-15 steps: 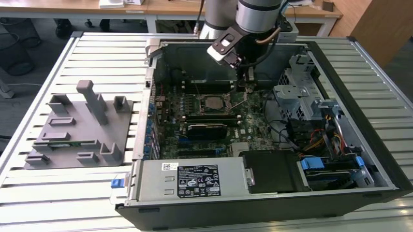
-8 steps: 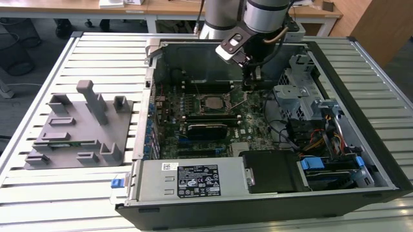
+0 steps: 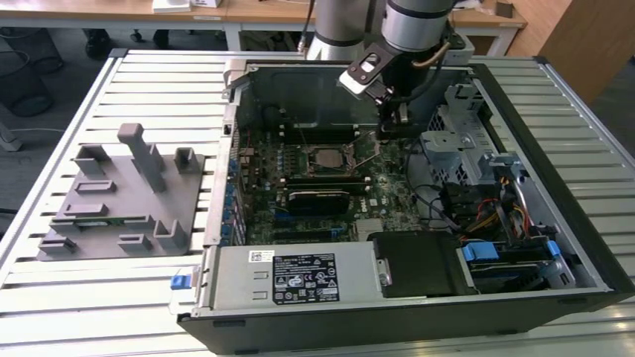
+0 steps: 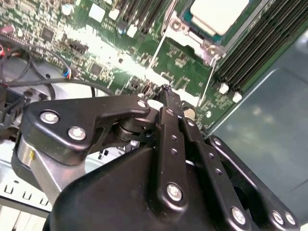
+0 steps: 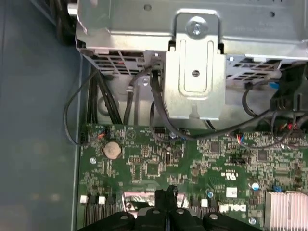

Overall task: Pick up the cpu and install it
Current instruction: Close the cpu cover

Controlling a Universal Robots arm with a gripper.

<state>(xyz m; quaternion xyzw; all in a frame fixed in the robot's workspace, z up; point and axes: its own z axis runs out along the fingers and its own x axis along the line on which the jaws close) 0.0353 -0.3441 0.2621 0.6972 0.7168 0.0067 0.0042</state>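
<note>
Now, across the exterior view, we are logging the grey fixture (image 3: pixel 119 197) at its left, then the power supply (image 3: pixel 248 279) wearing a printed label (image 3: pixel 305 277). The cpu (image 3: pixel 326 158) is lying flat, lid up, in the socket (image 4: pixel 185 36): square, no long axis, edge-cropped in the second wrist view. Rightward, the gripper (image 3: pixel 399 123) is hanging close by, fingers pressed together, pinching nothing.

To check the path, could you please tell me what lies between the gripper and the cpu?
In the second wrist view, a stretch of green motherboard and the socket's metal frame lie between the gripper and the cpu.
</note>
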